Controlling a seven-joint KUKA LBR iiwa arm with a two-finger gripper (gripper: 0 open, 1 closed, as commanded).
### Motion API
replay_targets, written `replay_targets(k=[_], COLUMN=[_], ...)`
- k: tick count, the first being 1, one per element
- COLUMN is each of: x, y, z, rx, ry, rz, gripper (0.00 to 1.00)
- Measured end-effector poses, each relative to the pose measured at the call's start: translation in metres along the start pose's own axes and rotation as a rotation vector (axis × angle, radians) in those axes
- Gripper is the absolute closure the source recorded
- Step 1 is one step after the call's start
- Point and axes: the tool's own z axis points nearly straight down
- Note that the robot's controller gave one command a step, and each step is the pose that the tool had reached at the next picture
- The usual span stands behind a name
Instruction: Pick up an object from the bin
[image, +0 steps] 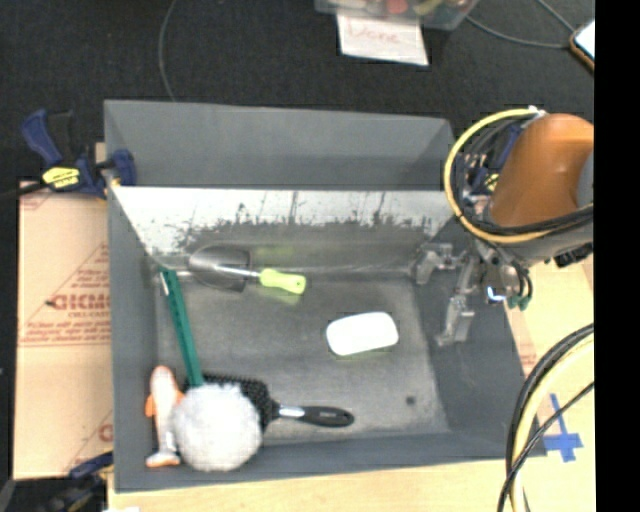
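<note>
My gripper (447, 292) hangs over the right side of the bin, close to the right wall, its metal fingers apart and nothing between them. The nearest loose thing is a white oval bar (362, 334), like a soap, lying flat to the left of the gripper and slightly nearer the front. A small metal scoop with a yellow-green handle (246, 273) lies farther left along the back wall.
In the front left corner lie a white fluffy ball (212, 428), a black brush (292, 410), an orange and white toy (159, 418) and a long green stick (182, 330). The orange-covered wrist and cables stand over the bin's right rim.
</note>
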Motion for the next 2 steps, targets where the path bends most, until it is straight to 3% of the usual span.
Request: replay_targets(k=[1, 2], x=[-0.002, -0.012], y=[0.001, 0.049], z=[-0.005, 0.103], rx=[0.002, 0.003], ry=[-0.008, -0.009], rz=[-0.005, -0.098], gripper=[0.0, 0.0])
